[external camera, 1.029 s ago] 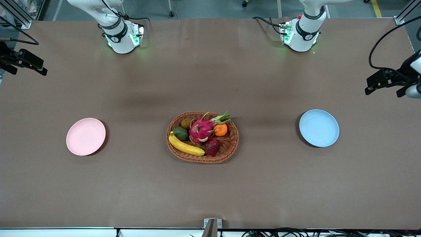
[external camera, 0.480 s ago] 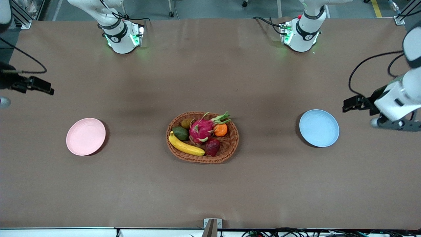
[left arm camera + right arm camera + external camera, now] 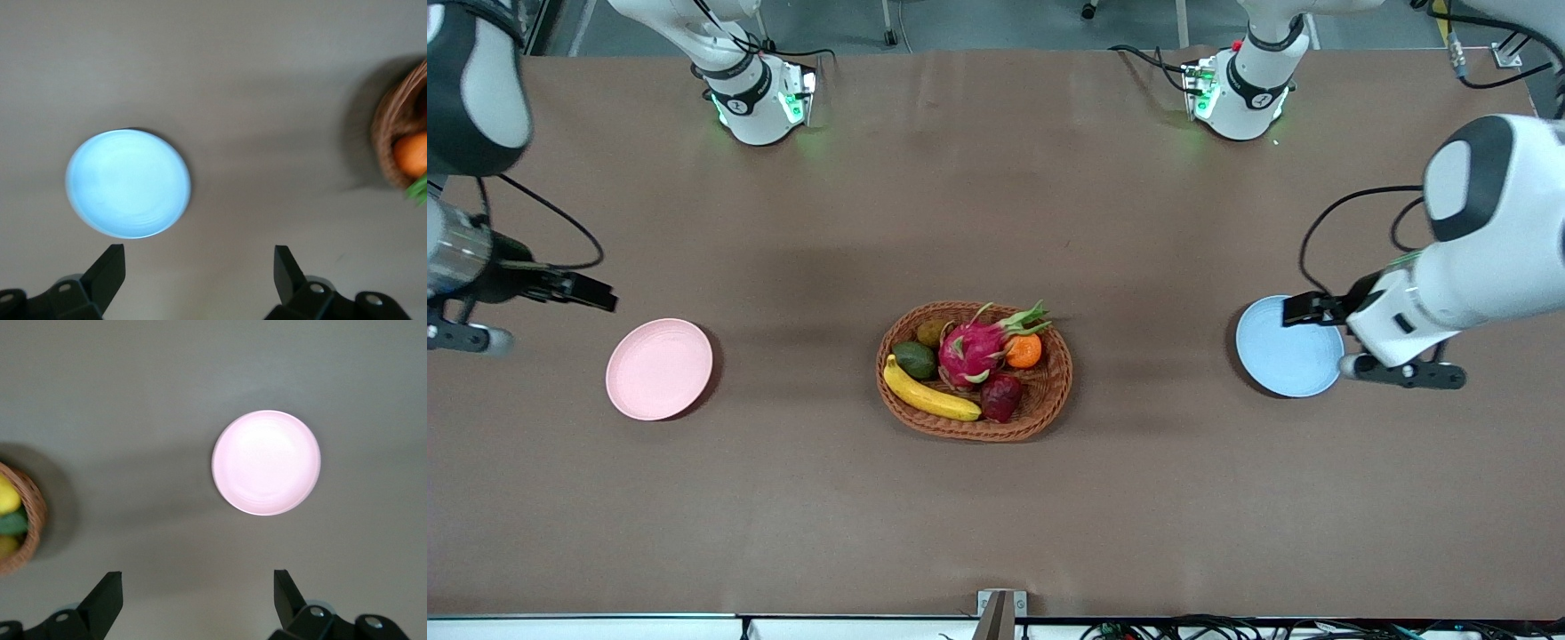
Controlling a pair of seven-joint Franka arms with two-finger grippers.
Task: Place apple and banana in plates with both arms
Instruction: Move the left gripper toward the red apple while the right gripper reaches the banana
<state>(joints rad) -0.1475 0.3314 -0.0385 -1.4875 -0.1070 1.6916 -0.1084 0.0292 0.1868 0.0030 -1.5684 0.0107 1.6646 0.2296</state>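
Note:
The banana [image 3: 929, 397] and the dark red apple [image 3: 1001, 396] lie in the wicker basket [image 3: 1049, 404] at the table's middle, on the side nearer the front camera. The pink plate [image 3: 659, 368] sits toward the right arm's end and shows in the right wrist view [image 3: 266, 462]. The blue plate [image 3: 1288, 347] sits toward the left arm's end and shows in the left wrist view [image 3: 128, 183]. Both plates hold nothing. My left gripper [image 3: 1303, 308] [image 3: 200, 273] is open and empty, high over the blue plate's edge. My right gripper [image 3: 578, 289] [image 3: 198, 597] is open and empty, high over the table beside the pink plate.
The basket also holds a pink dragon fruit [image 3: 974, 347], an orange [image 3: 1024, 351] and a green avocado [image 3: 914, 359]. The basket's rim shows in the left wrist view [image 3: 387, 133] and the right wrist view [image 3: 30, 520]. Brown table all around.
Both arms have swung in from the table's ends toward the middle. The left gripper has come over the blue plate's edge, the right gripper close to the pink plate. Fruit and plates have not moved.

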